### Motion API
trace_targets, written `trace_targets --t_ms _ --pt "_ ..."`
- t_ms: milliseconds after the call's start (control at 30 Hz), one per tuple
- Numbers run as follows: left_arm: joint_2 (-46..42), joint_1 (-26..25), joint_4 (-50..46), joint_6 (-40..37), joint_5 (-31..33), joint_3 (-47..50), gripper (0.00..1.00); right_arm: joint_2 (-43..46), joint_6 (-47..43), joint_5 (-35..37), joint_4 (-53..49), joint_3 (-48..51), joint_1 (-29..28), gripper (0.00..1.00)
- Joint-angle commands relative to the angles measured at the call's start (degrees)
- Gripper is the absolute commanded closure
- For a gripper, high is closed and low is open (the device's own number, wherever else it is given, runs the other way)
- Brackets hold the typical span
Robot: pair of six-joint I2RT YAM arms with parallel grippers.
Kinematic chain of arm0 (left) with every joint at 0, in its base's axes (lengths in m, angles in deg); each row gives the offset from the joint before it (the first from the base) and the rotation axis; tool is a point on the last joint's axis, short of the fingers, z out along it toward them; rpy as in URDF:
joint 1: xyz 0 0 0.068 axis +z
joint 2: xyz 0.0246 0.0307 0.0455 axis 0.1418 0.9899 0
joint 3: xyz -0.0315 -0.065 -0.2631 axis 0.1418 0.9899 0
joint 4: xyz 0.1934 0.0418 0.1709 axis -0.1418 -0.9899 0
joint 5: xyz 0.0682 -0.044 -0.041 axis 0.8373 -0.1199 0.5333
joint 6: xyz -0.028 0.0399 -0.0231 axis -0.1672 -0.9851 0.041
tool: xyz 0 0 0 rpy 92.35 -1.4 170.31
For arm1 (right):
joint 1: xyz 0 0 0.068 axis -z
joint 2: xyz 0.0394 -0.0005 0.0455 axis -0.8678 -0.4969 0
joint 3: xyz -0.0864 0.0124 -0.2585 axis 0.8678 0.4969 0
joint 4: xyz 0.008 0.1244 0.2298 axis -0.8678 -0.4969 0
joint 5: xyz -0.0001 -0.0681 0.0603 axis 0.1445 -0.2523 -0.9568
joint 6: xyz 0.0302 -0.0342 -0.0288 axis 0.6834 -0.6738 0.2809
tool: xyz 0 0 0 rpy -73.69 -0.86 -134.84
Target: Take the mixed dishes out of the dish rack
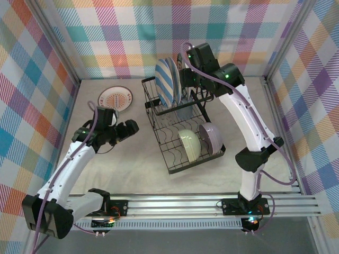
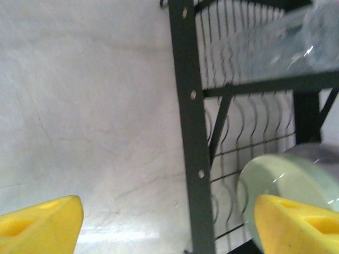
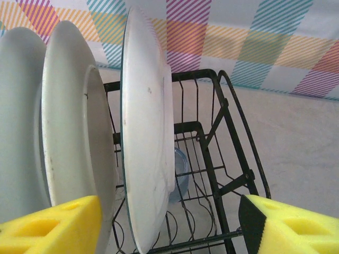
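Note:
The black wire dish rack [image 1: 180, 127] stands mid-table. Blue-and-white striped plates [image 1: 167, 82] stand upright in its far end. A pale green bowl [image 1: 189, 144] and a lavender bowl [image 1: 212, 136] sit on edge in its near end. My right gripper [image 1: 185, 74] is open at the plates' rims. In the right wrist view its jaws [image 3: 169, 227] straddle the nearest plate [image 3: 145, 137] without touching it, and a grey-blue tumbler [image 3: 180, 169] lies behind. My left gripper [image 1: 130, 128] is open beside the rack's left side bar [image 2: 190, 132], with the green bowl [image 2: 280, 180] behind it.
A plate with brownish stripes [image 1: 115, 98] lies flat on the table left of the rack. Checked walls close in the back and both sides. A metal rail [image 1: 212, 203] runs along the near edge.

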Motion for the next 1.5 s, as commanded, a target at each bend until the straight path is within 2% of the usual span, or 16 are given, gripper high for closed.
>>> trace_targets --t_ms 0,267,567,1467 --pt "1.2 -3.0 0.9 -0.1 1.1 2.1 0.21 -0.4 -0.3 2.4 2.0 -0.6 -0.6 0.32" --pt "8.9 -8.1 5.5 1.0 1.0 4.8 0.32 -0.7 0.8 1.3 3.4 0.6 -0.8 0.35" --pt "15.5 -9.8 9.5 2.0 0.1 4.5 0.45 -0.5 1.3 -1.7 5.3 2.1 -0.8 0.37" --pt "28.2 -16.2 15.8 4.4 -0.5 0.3 0.59 -2.1 -0.5 4.6 7.8 4.7 -0.8 0.79"
